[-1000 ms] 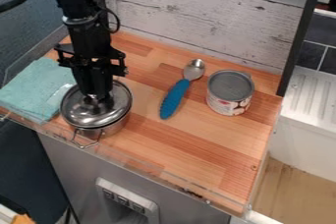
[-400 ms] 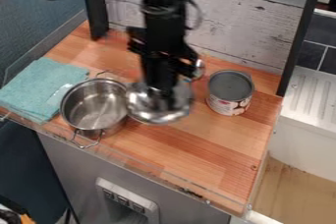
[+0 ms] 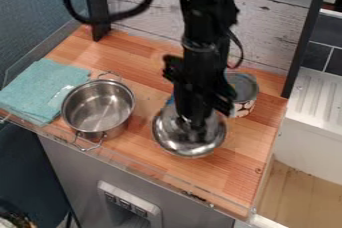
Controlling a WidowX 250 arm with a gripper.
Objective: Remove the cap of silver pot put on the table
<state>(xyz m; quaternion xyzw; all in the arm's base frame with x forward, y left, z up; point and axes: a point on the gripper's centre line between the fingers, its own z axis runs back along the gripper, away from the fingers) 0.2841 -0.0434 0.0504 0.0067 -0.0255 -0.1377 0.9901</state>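
- I have the butcher-block tabletop (image 3: 150,159) laid out beneath my camera, slanting across most of my view, with a clear strip along its front edge.
- My black arm (image 3: 200,37) comes in from the top edge and hangs down over the work, right of the pot as I look at it, a cable looping off to the left.
- White-washed boards (image 3: 267,27) stand upright behind the table, between two dark posts.
- A folded teal cloth (image 3: 37,89) lies at the table's left end, just beside the pot, with a pale patch near its pot-side edge.
- The silver pot (image 3: 115,131) sits upright and uncovered, its bare metal inside in plain sight. One wire handle points to the back, the other out over the front edge.
- The silver lid (image 3: 179,145) is off the pot, right of it with a gap between. I cannot tell whether its rim touches the wood.
- A can (image 3: 244,84) stands upright behind and to the right of the lid, partly hidden by my arm.
- My gripper (image 3: 192,122) points down, grasping the lid at its middle.
- A sliver of blue (image 3: 171,100) peeks out just behind the lid, mostly hidden.
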